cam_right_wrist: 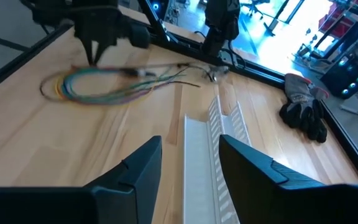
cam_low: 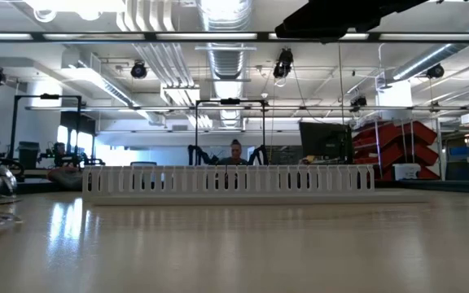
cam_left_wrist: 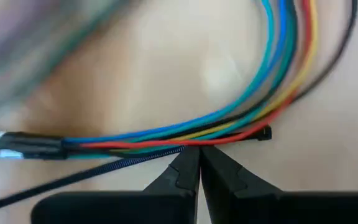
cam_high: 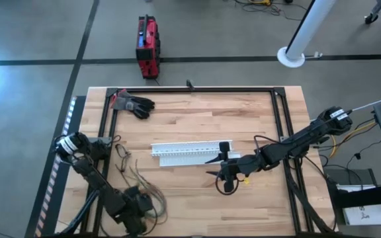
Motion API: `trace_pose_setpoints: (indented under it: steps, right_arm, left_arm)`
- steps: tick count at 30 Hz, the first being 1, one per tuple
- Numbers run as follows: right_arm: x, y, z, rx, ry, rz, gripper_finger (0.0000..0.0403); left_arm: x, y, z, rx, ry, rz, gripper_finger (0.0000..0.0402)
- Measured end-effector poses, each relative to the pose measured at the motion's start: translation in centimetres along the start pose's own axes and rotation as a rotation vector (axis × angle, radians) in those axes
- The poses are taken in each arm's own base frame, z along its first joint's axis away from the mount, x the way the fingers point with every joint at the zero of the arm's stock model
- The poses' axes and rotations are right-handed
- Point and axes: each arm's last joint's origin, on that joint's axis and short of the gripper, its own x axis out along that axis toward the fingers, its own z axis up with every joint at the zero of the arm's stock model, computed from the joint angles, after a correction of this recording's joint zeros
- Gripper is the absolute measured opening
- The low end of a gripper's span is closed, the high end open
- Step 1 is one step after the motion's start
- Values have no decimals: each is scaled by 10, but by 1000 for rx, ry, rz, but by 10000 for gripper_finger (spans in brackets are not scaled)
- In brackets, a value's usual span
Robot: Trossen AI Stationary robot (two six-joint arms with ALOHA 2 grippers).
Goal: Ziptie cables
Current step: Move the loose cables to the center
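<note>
Cables first: in the high view the loose bunch of thin limp wires (cam_high: 141,182) curls at the lower left of the frame on the pale wooden butcher-block tabletop (cam_high: 197,119), with your left gripper (cam_high: 137,205) right on top of them. They look feather-light and floppy, so expect them to slide and splay; take them where the strands run together. Centre frame lies the long white slotted plastic channel (cam_high: 190,147), and the right gripper (cam_high: 225,173) hangs just below its right end. A black work glove (cam_high: 135,104) sits upper left.

Low view now: the channel (cam_low: 228,181) stretches across mid-frame, glossy tabletop in front, an open workshop with ceiling ducts behind.

Left wrist view: fingertips (cam_left_wrist: 188,165) pinched together, touching the blue, green, yellow and red strands (cam_left_wrist: 253,106), but you can't tell they've caught one. A thin dark strap (cam_left_wrist: 92,171) runs beside them.

Right wrist view: fingers (cam_right_wrist: 135,168) spread wide, holding nothing, over the channel (cam_right_wrist: 197,155); the wires (cam_right_wrist: 104,84) loop upper left.
</note>
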Motion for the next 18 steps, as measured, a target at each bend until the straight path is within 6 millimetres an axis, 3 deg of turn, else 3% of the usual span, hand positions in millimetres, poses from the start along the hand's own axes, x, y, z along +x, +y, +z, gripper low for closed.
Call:
trace_pose_setpoints:
  steps: [7,13,18]
  right_arm:
    - [0,0,0,-26,-3,-1,150]
    - [2,3,-1,-64,-4,64,157]
    - [18,13,-19,-138,75,100,159]
  left_arm:
    - [7,13,42,94,-309,123,0]
    - [8,29,84,-7,-598,255,0]
    - [8,39,114,0,-659,276,0]
